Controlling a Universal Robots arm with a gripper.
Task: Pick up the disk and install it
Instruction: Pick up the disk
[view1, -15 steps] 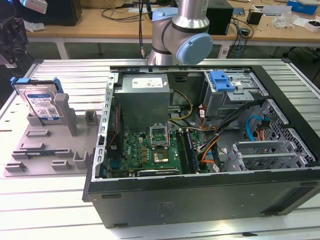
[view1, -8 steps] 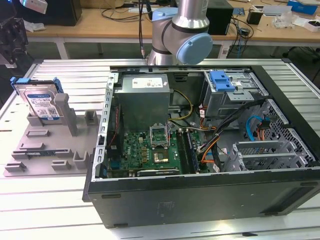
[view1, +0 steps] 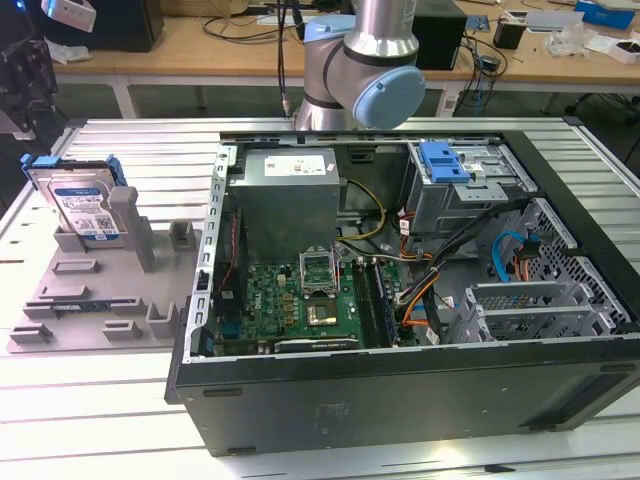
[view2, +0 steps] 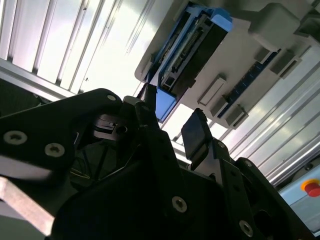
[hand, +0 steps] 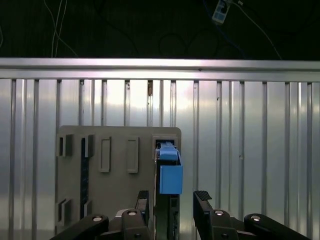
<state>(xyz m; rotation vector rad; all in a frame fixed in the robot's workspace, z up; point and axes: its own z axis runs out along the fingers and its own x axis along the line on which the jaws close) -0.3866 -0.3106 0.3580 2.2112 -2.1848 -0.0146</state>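
Note:
The disk (view1: 85, 207) stands on edge in a grey slotted holder (view1: 100, 295) at the exterior view's left, its white-and-blue label facing out and a blue carrier around it. In the first wrist view I look down on its top edge (hand: 169, 177), which lines up with the gap of my gripper (hand: 173, 200). The two dark fingers (hand: 202, 201) stand apart, one to each side, touching nothing. In the second wrist view the disk (view2: 192, 42) lies well beyond my open gripper (view2: 172, 125), so the gripper hangs above it.
An open computer case (view1: 400, 390) lies on the slatted metal table (view1: 120, 440), right of the holder. Inside it are the motherboard (view1: 300, 300), cables and a metal drive cage with a blue latch (view1: 445, 160). The arm's base (view1: 360, 60) rises behind the case.

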